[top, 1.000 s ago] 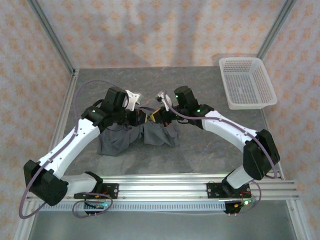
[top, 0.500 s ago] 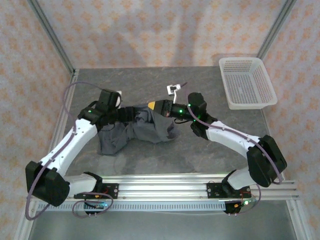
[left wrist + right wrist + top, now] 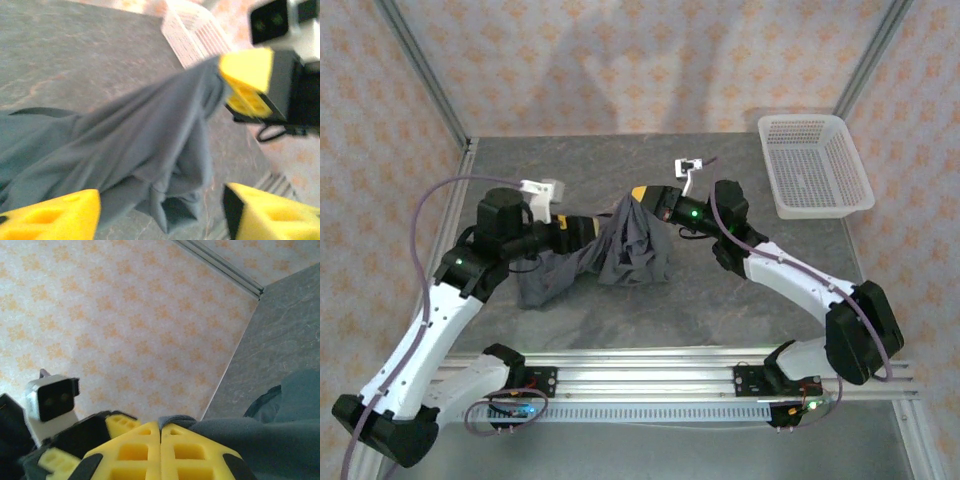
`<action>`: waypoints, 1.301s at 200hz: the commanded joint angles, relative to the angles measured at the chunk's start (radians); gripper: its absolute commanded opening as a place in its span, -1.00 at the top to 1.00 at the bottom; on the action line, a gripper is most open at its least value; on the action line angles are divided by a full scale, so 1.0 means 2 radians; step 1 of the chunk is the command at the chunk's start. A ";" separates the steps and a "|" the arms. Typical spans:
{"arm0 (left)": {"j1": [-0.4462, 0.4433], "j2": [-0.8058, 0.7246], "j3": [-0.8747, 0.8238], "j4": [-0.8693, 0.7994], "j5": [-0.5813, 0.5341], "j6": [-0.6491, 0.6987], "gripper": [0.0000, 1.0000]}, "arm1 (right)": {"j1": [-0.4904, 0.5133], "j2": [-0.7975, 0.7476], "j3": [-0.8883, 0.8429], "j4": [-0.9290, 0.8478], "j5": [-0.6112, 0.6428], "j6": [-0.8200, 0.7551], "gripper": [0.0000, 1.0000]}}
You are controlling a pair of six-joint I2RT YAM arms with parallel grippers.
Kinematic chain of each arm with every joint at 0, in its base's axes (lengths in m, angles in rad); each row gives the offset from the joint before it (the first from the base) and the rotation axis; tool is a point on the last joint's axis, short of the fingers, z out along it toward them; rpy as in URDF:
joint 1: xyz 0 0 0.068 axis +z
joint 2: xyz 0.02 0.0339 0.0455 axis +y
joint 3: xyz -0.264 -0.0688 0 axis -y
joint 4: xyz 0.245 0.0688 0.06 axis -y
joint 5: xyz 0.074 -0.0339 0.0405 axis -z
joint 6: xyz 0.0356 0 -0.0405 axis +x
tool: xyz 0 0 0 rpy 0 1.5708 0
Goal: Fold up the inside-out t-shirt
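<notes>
T-shirt [image 3: 630, 250] pinched at its raised peak by right claw [image 3: 642, 195], long axis sloping down toward spread, empty left claw [image 3: 160, 210], nearer the slack folds on table [image 3: 720, 300].

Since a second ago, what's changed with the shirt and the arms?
The right fingers, shut on the t-shirt, raised one bunch of it off the table, so the cloth now hangs in a peak. The left fingers let go, opened and drew back to the left. The shirt's lower part and the basket stayed put.

White mesh basket [image 3: 815, 168], far-right corner of table [image 3: 720, 312]
</notes>
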 commanded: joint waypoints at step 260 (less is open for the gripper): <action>-0.121 0.175 0.179 0.043 0.029 -0.102 1.00 | -0.055 -0.147 -0.029 -0.277 0.167 -0.254 0.12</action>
